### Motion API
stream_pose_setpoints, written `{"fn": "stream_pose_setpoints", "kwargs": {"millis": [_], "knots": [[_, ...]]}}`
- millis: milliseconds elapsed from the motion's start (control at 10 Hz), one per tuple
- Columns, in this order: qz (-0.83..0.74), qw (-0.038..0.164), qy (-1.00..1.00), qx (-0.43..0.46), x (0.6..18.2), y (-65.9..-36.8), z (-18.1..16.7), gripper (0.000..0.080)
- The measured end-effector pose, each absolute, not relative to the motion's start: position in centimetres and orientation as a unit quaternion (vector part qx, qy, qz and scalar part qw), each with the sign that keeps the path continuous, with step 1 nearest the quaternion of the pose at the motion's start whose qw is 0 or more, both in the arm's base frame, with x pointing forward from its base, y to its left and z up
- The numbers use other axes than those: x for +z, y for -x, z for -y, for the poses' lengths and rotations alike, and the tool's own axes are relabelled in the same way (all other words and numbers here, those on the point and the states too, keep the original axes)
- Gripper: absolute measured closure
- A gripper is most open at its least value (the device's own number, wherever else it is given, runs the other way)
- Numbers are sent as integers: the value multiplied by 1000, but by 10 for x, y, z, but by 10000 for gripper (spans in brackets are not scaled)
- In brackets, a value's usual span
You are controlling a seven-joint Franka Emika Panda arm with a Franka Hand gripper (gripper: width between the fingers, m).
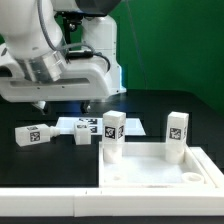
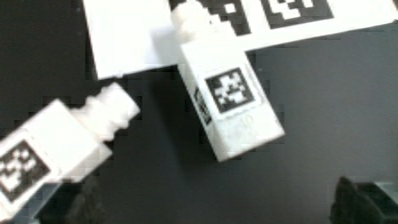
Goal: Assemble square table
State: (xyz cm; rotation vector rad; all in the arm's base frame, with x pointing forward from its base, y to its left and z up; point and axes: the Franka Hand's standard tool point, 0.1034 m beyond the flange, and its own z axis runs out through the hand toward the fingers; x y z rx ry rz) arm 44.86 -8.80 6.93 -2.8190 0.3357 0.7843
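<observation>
The white square table top [image 1: 206,160] lies at the exterior view's lower right. Two tagged legs stand upright in its far corners, one [image 1: 112,136] on the left and one [image 1: 176,134] on the right. Two more legs lie loose on the black table: one [image 1: 33,135] [image 2: 63,135] further left, one [image 1: 82,138] [image 2: 228,95] beside the marker board. My gripper [image 1: 64,102] [image 2: 205,205] hovers above these two lying legs. It is open and empty, with its dark fingers [image 2: 370,200] at the wrist view's edges.
The marker board [image 1: 86,123] [image 2: 143,30] lies flat behind the loose legs. A long plain white rail [image 1: 40,205] runs along the front edge of the table. The arm's white body fills the exterior view's upper left.
</observation>
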Motion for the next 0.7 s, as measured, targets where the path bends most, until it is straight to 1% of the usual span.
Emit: {"fn": "stream_pose_setpoints", "kwargs": {"millis": [100,200,300,400,500,600,700], "knots": [[-113,98,952,265,70,-448,88,151],[-127,93,951,265,70,-446,84,151],[-132,84,955,252,73,-437,70,151],[-115,66,969,210,72,-426,59,151],[-107,59,975,188,67,-415,52,151],[-105,55,976,185,63,-415,51,151],[-106,57,975,188,64,-416,52,151]]}}
